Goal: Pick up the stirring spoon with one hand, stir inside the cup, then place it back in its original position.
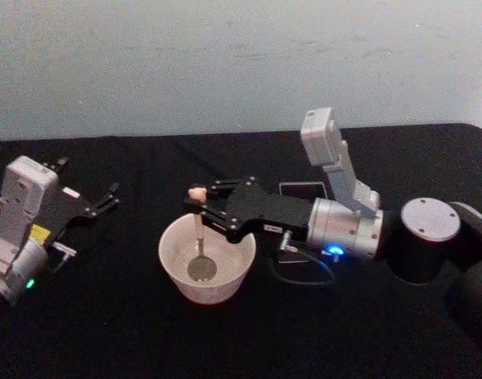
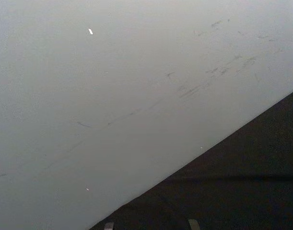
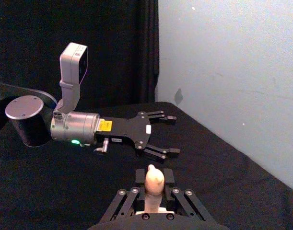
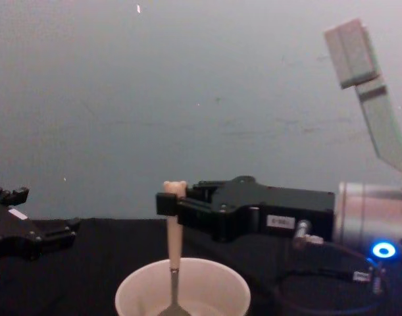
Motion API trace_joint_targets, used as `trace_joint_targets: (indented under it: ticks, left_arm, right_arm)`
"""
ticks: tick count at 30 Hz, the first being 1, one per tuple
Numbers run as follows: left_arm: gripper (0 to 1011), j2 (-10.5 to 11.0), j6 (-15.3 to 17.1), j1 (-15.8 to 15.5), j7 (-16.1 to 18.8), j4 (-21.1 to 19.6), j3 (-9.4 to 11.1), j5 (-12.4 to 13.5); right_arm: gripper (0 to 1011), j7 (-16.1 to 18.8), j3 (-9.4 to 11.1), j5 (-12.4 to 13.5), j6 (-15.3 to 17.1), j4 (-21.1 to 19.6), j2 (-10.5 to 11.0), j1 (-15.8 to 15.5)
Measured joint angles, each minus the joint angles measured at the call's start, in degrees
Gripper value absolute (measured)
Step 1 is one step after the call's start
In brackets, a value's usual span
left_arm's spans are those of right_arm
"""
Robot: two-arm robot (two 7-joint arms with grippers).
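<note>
Spoon [image 1: 199,241] is held upright over the cup [image 1: 221,292], its long axis close to vertical. The small bear head is seen above the fingers, the thin stem runs down past the rim, and the bowl end lies low inside the cup. Whether it touches the bottom cannot be told.

The beige handle is clamped just below the bear head by the right gripper [image 1: 201,207]. This gripper is reached in from the robot's right, with its body laid level above the black table [image 1: 106,324].

Stirring is judged to be the step in hand. What matters there is that the stem be swept round within the rim while the upright line is respected, since a tilt against the thick rim could tip or shove the cup.

The holder [image 1: 304,189] is found behind the right gripper, farther from the robot than the cup and to its right, and is partly hidden by the gripper's body. For the return, the spoon would have to be lifted clear of the rim first, then carried right and back. The narrow square opening is judged to call for the same upright axis.

The left gripper [image 1: 106,199] is parked well apart at the left, fingers spread with nothing between them, and nothing of it stands in the way.
</note>
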Motion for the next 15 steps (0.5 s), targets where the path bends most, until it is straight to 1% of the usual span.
trace_joint_targets:
  ticks: [6,7,8,11,15]
  left_arm:
    - [1001,0.0,0.0,0.0,0.0,0.0,0.0,0.0]
    - [1001,0.0,0.0,0.0,0.0,0.0,0.0,0.0]
    - [1001,0.0,0.0,0.0,0.0,0.0,0.0,0.0]
    - [1001,0.0,0.0,0.0,0.0,0.0,0.0,0.0]
    - [1001,0.0,0.0,0.0,0.0,0.0,0.0,0.0]
  right_arm:
    - [216,-0.1,-1.0,-0.5,0.3,2.3,-2.2,1.2]
    - [216,-0.4,-1.3,-0.9,0.2,3.1,-3.0,1.6]
    - [216,-0.4,-1.3,-0.9,0.2,3.1,-3.0,1.6]
    - [216,-1.2,-1.3,-1.4,-0.1,4.6,-4.2,2.4]
    - [216,-2.1,-0.9,-1.7,-0.5,6.0,-5.2,3.0]
